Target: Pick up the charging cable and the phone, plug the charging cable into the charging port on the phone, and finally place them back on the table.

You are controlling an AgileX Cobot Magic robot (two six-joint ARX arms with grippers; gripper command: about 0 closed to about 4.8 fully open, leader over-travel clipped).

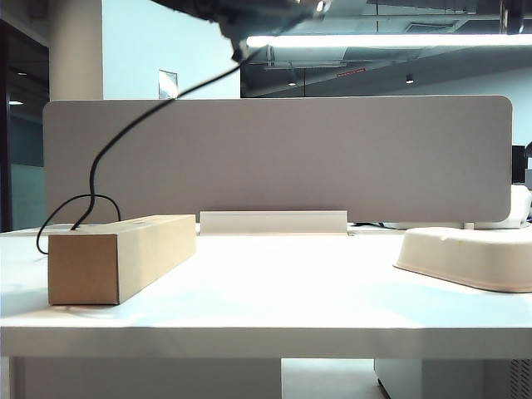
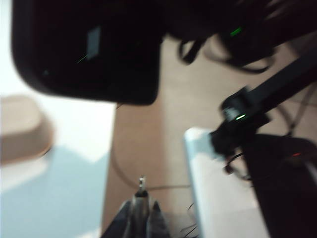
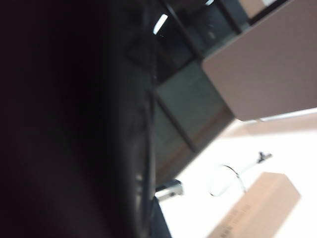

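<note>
The black charging cable rises from behind the cardboard box to the top edge of the exterior view. There a dark blurred mass is all that shows of the arms. In the left wrist view my left gripper is shut on the cable's end, and the silvery plug tip sticks out past the fingers. The black phone hangs in the air beyond the plug, apart from it. In the right wrist view the phone fills the left half of the picture up close and hides my right gripper's jaws, which hold it. The charging port cannot be made out.
A tan cardboard box stands at the left of the white table, with a cable loop behind it. A pale moulded tray lies at the right. The grey divider panel runs along the back.
</note>
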